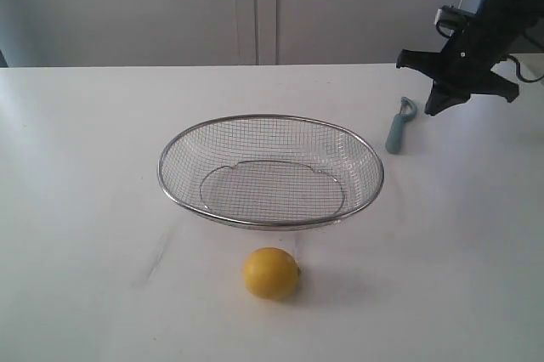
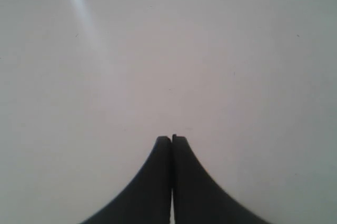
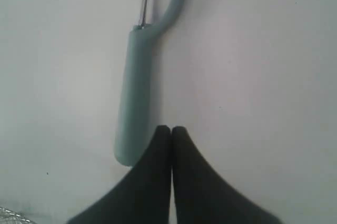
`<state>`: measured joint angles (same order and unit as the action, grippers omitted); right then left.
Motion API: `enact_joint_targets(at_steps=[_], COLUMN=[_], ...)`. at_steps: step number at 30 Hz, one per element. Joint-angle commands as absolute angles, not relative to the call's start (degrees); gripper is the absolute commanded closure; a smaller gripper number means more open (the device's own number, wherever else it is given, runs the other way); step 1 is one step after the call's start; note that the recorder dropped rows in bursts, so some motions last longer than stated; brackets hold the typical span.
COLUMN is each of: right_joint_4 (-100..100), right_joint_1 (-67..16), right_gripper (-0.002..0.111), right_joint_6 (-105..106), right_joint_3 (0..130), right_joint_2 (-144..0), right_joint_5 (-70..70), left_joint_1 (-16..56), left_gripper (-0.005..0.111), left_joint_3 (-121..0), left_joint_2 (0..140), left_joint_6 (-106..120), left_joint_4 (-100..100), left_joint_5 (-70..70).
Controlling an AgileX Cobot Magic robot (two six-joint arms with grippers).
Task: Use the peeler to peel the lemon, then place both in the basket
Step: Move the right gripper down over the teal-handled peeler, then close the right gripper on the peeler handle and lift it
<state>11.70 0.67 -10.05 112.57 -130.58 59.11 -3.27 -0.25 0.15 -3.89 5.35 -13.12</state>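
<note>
A bright yellow lemon (image 1: 270, 273) lies on the white table in front of the wire-mesh basket (image 1: 172, 188), which is empty. The pale teal peeler (image 1: 397, 127) lies flat to the right of the basket, blade head pointing away. My right gripper (image 1: 439, 107) hangs just right of and above the peeler, shut and holding nothing. In the right wrist view the peeler (image 3: 138, 92) lies just beyond and beside the shut gripper (image 3: 171, 128). My left gripper (image 2: 171, 138) is shut over bare table and is out of the exterior view.
The white table (image 1: 76, 166) stretches wide on the left and front. A pale wall with cabinet panels (image 1: 255, 5) stands behind it. A bit of basket mesh (image 3: 13, 214) shows at the edge of the right wrist view.
</note>
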Motion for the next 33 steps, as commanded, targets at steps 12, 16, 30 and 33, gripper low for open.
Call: enact_joint_targets(at_steps=[12, 16, 30, 33], right_joint_4=[15.2, 15.3, 7.6, 7.1], right_joint_1=[1.8, 1.2, -4.2, -4.9], right_gripper=[0.093, 0.078, 0.073, 0.073], right_joint_6=[-10.7, -10.7, -21.4, -23.1], right_joint_3=[115.5, 115.5, 115.5, 115.5], right_joint_2=[-134.5, -134.5, -134.5, -134.5], right_joint_5=[61.1, 60.1, 54.5, 52.2], left_joint_1=[-3.2, -3.2, -3.2, -3.2], left_gripper=[0.107, 0.107, 0.107, 0.107], left_joint_3=[0.0, 0.0, 0.0, 0.0], left_joint_2=[0.0, 0.0, 0.0, 0.0], left_joint_6=[-4.2, -4.2, -4.2, -4.2], left_joint_4=[4.8, 4.8, 4.8, 4.8], left_joint_5=[-13.3, -13.3, -13.3, -13.3])
